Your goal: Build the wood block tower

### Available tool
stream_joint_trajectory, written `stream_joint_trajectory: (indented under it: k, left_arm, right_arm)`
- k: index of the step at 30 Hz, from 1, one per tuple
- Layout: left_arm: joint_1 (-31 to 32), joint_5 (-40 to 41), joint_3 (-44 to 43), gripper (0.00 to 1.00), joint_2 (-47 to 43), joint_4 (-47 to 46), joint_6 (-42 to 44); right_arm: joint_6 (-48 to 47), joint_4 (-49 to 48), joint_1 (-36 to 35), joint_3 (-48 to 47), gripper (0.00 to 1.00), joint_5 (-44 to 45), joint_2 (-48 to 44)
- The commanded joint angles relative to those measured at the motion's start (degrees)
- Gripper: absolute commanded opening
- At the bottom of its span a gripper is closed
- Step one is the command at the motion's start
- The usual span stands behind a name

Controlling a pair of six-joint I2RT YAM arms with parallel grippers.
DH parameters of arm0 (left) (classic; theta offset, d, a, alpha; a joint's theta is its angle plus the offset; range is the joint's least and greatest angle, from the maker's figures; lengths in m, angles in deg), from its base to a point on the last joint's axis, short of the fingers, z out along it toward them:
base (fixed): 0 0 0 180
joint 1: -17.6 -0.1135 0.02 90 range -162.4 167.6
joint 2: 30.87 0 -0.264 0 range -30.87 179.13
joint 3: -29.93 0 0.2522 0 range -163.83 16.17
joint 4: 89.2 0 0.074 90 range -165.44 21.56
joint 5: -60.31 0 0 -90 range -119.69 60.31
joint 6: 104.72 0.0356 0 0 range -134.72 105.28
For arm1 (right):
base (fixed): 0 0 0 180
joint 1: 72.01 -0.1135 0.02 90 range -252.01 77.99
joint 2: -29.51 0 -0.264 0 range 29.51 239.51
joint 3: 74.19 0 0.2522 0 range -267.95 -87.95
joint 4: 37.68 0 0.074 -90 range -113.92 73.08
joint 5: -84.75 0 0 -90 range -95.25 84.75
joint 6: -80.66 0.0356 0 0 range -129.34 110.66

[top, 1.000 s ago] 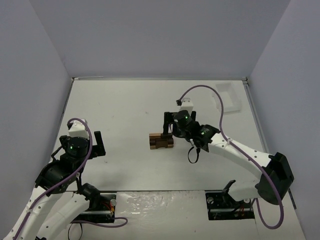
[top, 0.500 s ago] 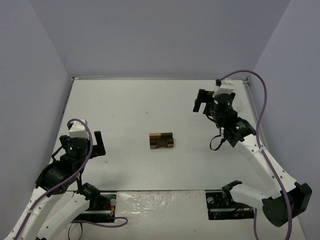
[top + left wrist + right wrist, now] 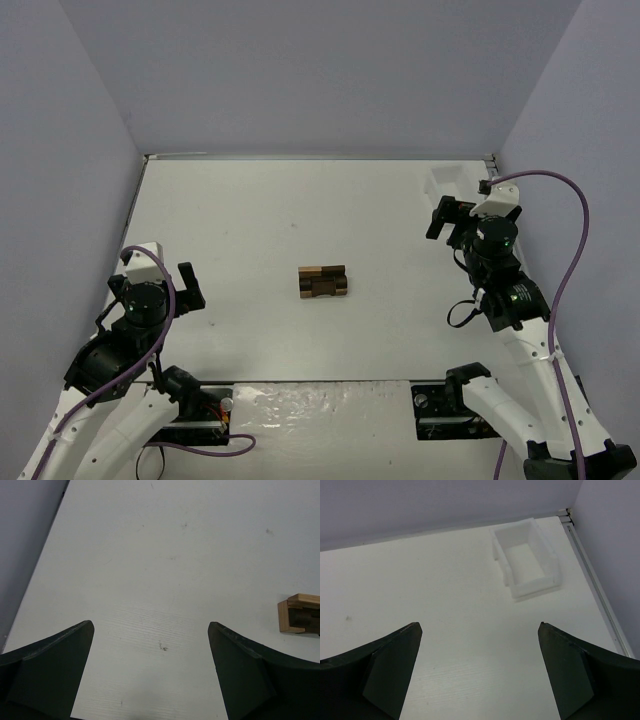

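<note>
Withdrawn from the wood block tower [image 3: 323, 281] it flanked a second ago, the right gripper [image 3: 452, 216] now hangs near the desk's right edge, while the tower itself has not shifted. The compact stack of dark brown and light tan blocks sits near the middle of the white desk [image 3: 250, 215], touched by nothing.

The right arm [image 3: 530, 330] rises from its base at the near right corner, bends at the elbow and points its wrist toward the far right corner. Its jaws are spread wide with only bare desk between them, and the tower lies well apart to its left. In the right wrist view the fingers [image 3: 380, 670] frame a white tray [image 3: 535, 586] standing in the far right corner.

The left arm [image 3: 100, 360] has barely moved near the near left corner and is folded low over its base. The left gripper [image 3: 155, 278] is aimed at the far edge, jaws likewise spread wide and empty. In the left wrist view the tower's [image 3: 299, 614] end shows at the picture's right rim, ahead of the left gripper [image 3: 150, 672] and off to its right. Purple cables [image 3: 560, 235] loop over both arms.
</note>
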Motion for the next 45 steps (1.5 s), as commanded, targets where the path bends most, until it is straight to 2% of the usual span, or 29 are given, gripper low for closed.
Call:
stream_joint_trajectory:
  k: [1,15,45]
  left_arm:
    - [0.1,2.4,0.2,0.97,0.3,-4.2,0.9]
    - [0.0,1.6,0.4,0.97,2.8,-4.5,0.8]
    - [-0.5,-0.5,0.6,0.97,5.2,-5.4,1.6]
  right_arm:
    - [0.8,-2.0,0.1,3.1,1.00,2.6,-4.6]
    - [0.0,-1.7,0.1,8.3,1.00,4.7,-11.9]
    - [1.2,-2.0,-0.1,10.8,1.00,4.2,-12.3]
